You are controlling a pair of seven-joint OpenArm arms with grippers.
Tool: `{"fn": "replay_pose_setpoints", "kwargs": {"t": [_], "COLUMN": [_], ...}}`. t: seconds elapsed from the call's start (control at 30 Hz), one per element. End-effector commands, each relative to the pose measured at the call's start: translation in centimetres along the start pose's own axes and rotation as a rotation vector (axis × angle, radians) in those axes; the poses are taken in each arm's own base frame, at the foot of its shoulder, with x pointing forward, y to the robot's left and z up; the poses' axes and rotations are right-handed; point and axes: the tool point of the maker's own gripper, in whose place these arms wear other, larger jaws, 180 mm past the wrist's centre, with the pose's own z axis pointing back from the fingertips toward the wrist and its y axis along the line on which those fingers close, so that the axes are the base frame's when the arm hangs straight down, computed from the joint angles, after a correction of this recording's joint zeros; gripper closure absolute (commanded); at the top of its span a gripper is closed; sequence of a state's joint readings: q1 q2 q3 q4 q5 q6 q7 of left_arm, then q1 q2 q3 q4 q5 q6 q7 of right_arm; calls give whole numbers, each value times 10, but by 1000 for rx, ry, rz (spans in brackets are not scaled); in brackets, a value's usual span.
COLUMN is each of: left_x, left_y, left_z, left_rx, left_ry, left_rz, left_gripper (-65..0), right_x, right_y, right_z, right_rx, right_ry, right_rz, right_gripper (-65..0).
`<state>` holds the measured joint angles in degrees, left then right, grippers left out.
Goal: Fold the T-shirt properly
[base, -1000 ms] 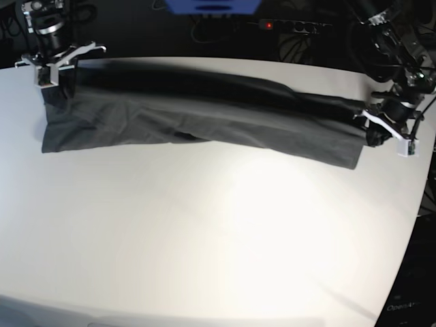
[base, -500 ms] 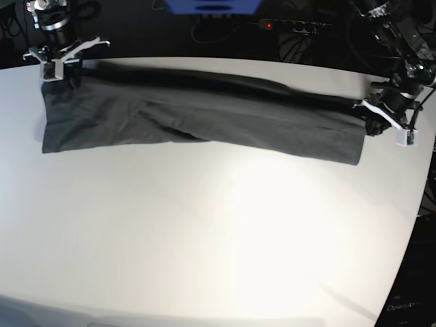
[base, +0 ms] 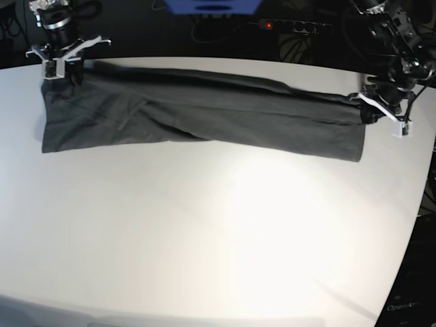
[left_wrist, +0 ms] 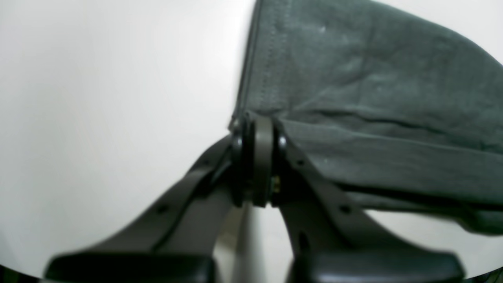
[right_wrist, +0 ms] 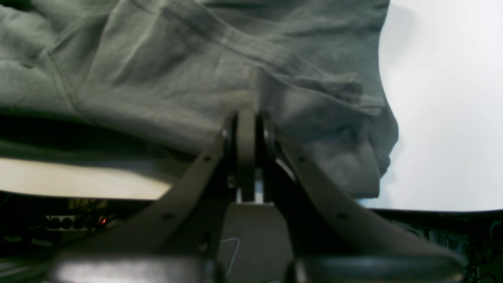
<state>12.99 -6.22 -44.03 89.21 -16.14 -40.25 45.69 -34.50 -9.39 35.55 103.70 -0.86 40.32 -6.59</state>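
While both pincers (base: 370, 114) (base: 68, 70) clamp the T-shirt (base: 204, 116), a power strip (base: 289, 26) lies behind the table (base: 204, 238).

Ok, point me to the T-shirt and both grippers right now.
T-shirt (base: 204, 116): base view, middle of the folded cloth.
left gripper (left_wrist: 256, 133): left wrist view, fingertips shut on the hem corner.
right gripper (right_wrist: 246, 122): right wrist view, fingertips shut on bunched fabric.

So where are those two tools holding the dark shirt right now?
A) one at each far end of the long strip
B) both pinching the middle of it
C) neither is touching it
A: the left tool and the right tool are each shut on an opposite end of the T-shirt, stretched long across the table.
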Motion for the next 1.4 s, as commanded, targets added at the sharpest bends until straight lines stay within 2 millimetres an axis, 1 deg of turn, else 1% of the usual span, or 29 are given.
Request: {"fn": "replay_pose_setpoints", "kwargs": {"t": [0.0, 0.27, 0.33, 0.43, 0.5, 0.7, 0.77, 0.83, 0.87, 0.93, 1.0, 1.07, 1.1, 1.13, 1.23, 1.3, 1.37], "left_x": [16, 16, 18, 12, 6, -5, -8, -11, -11, -11, -12, -13, -13, -13, -13, -13, -14], "left_y": [3, 7, 10, 12, 13, 15, 18, 19, 19, 19, 20, 20, 20, 20, 20, 20, 20], "left_z": [3, 5, 6, 4, 2, -1, -1, -2, -2, -2, -2, -2, -2, -2, -2, -2, -2], "left_rx": [5, 13, 18, 16, 14, 14, 27, 35, 35, 38, 39, 39, 38, 38, 38, 38, 39], "left_ry": [-48, -46, -45, -29, -15, 12, 27, 40, 40, 42, 44, 48, 49, 49, 49, 49, 50], "left_rz": [-14, -18, -27, -16, -2, 15, 2, -3, -3, -4, -5, -3, -2, -2, -2, -2, -2], "left_gripper": [-24, -24, -24, -24, -24, -24, -24, -24, -24, -24, -24, -25, -25, -25, -26, -26, -26], "right_x": [9, 8, 7, 7, 4, 2, -7, -22, -26, -29, -36, -38, -39, -39, -38, -38, -38], "right_y": [-6, -7, -10, -12, -18, -22, -19, -16, -15, -14, -12, -12, -12, -12, -13, -13, -13], "right_z": [3, 6, 7, 8, 11, 11, 9, 6, 3, -2, -3, -4, -4, -4, -4, -4, -4], "right_rx": [-14, -18, -28, -32, -49, -61, -52, -44, -40, -38, -34, -34, -34, -33, -37, -37, -37], "right_ry": [-36, -31, -29, -30, -22, -16, 1, 33, 38, 41, 54, 57, 58, 60, 57, 55, 55], "right_rz": [7, 12, 12, 8, 6, 5, -14, -44, -58, -78, -93, -99, -100, -100, -102, -105, -105], "right_gripper": [-15, -13, -13, -13, -13, -13, -15, -19, -20, -20, -22, -25, -33, -59, -186, -247, -267]}}
